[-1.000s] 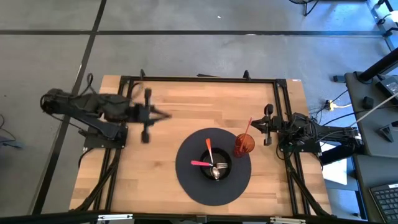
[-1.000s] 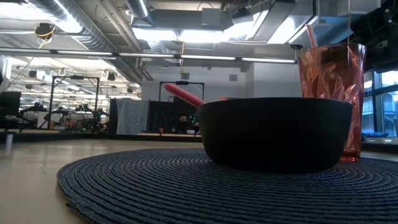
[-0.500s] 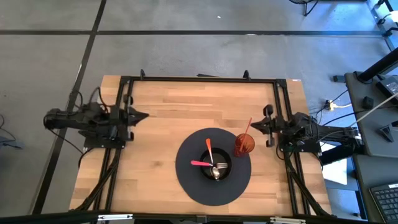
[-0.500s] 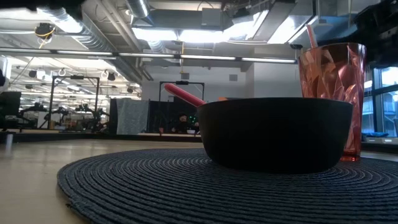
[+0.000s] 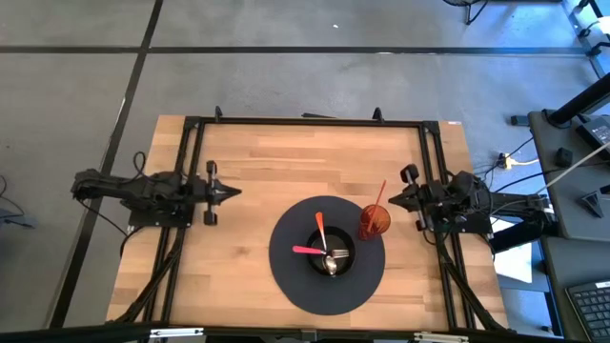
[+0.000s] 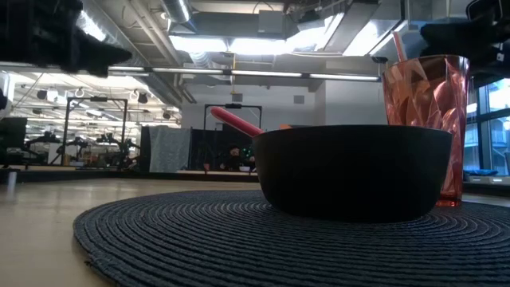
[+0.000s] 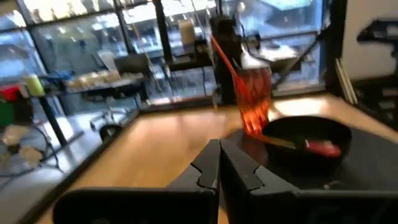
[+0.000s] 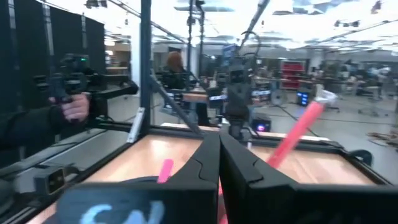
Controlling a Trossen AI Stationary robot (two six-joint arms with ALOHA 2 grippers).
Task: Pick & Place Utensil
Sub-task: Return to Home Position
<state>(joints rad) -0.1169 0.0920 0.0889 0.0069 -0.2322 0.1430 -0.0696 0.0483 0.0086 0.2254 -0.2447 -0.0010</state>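
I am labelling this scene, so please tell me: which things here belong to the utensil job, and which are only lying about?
Job: black bowl holding pink fork and orange spoon; orange cup holding orange straw; left pincer, right pincer, both shut, at opposite sides.
Just there: woven placemat, wooden table, cables.

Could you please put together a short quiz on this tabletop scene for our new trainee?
1. Fill in the gap: the left tool and the right tool are both ___ and hold nothing.
2. True or false: the orange straw lies flat on the placemat.
3. Where does the pink fork rest? A, in the black bowl; B, in the left tool; C, in the right tool.
Key: 1, shut. 2, false: it stands in the orange cup. 3, A.
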